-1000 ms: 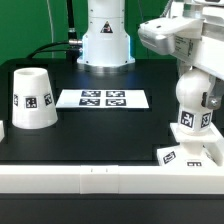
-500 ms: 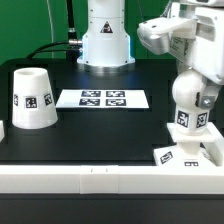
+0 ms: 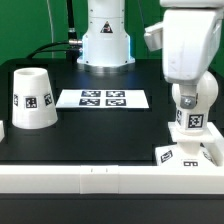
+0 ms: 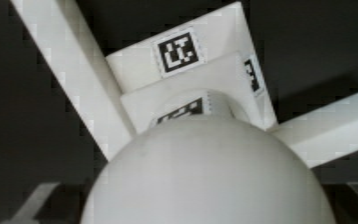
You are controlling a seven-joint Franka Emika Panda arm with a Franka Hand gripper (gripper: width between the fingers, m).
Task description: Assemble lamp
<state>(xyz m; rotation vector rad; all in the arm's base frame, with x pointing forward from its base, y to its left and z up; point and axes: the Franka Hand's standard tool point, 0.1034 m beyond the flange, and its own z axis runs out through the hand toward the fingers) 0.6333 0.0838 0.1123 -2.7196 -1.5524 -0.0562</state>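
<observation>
The lamp's round-headed bulb (image 3: 191, 106) stands upright on the flat square base (image 3: 186, 154) at the front of the exterior view's right. My gripper (image 3: 190, 88) hangs straight over the bulb's head, and the big hand hides its top. In the wrist view the bulb (image 4: 194, 170) fills the space between my gripper's (image 4: 194, 208) jaws. The fingers (image 4: 37, 200) stand apart with the bulb held between them, so the gripper is closed on it. The base (image 4: 220, 40) with its tag lies beyond. The tapered cone shade (image 3: 32, 98) stands alone at the exterior view's left.
The marker board (image 3: 102, 98) lies in the middle of the black table. The white robot body (image 3: 106, 40) stands at the back. A white rail (image 3: 100, 178) runs along the front edge, right next to the base.
The hand has turned about its upright axis and has stayed at the same height, over the bulb's head. The bulb has turned with the hand; the base and shade have stayed put.
</observation>
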